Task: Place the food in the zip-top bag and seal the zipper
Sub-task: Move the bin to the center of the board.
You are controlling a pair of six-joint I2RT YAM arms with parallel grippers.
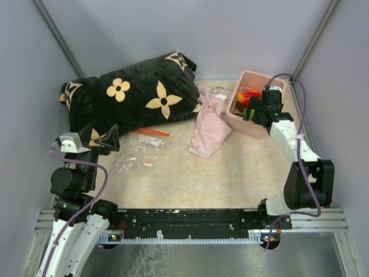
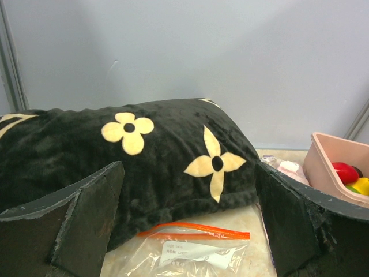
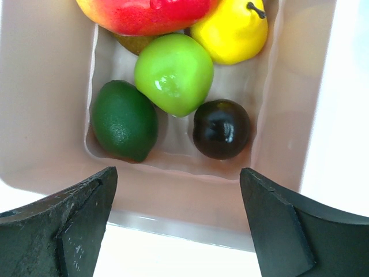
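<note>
Top external view: the right gripper (image 1: 251, 113) hangs over the near end of the pink bin (image 1: 241, 124) at the far right of the table (image 1: 230, 173). Its 2 fingers are spread apart and clamped on nothing. The food (image 1: 249, 94) lies inside that bin. Right wrist view looks straight down on it: a lime-green apple (image 3: 173, 72) touches a dark green lime (image 3: 124, 118), a dark brown plum (image 3: 222, 128) and a yellow pear (image 3: 230, 32). A red-and-yellow fruit (image 3: 144, 11) lies at the far end, and a brownish piece under it is mostly hidden. The black fingers frame the bin's near wall and touch no fruit.

The left gripper (image 1: 101, 135) sits at the left side, jaws wide apart and empty, pointed toward the black pillow (image 1: 132, 95) with cream flowers. The zip-top bag (image 1: 138, 154) lies flat on the table just in front of the pillow, between the left gripper and a pale pink cloth (image 1: 210, 127). Its zipper (image 1: 151, 133) runs along the edge nearest the pillow. In the left wrist view the 2 orange lines part slightly toward the left. Bag and bin are well apart.
</note>
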